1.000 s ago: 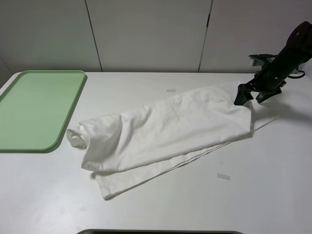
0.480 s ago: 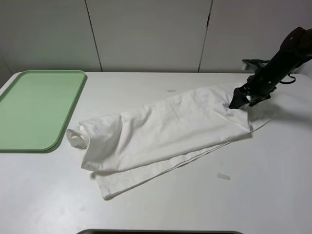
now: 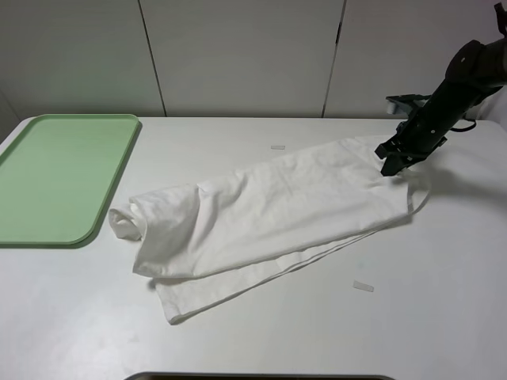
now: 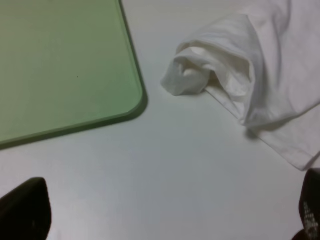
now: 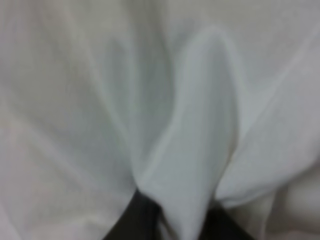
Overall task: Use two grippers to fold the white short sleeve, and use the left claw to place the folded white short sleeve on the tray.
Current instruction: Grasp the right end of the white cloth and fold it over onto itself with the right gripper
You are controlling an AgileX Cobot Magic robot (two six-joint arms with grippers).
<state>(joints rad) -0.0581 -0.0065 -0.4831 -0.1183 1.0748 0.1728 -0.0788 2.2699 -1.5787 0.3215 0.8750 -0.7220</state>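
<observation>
There's the white short sleeve [image 3: 269, 214], half-folded and wrinkled on the table [image 3: 396, 332]. Its rolled end sits near the tray [image 3: 55, 178] corner, wholly outside the green rim. The right gripper [image 3: 390, 162] pinches a ridge of cloth at the far end. The left gripper [image 4: 167, 212] is spread wide above the table.

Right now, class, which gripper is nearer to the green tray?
Left. The left gripper is open above the table, near a rounded corner of the tray; the right gripper pinches the far end of the white short sleeve, the shirt's whole length away from the tray.
</observation>
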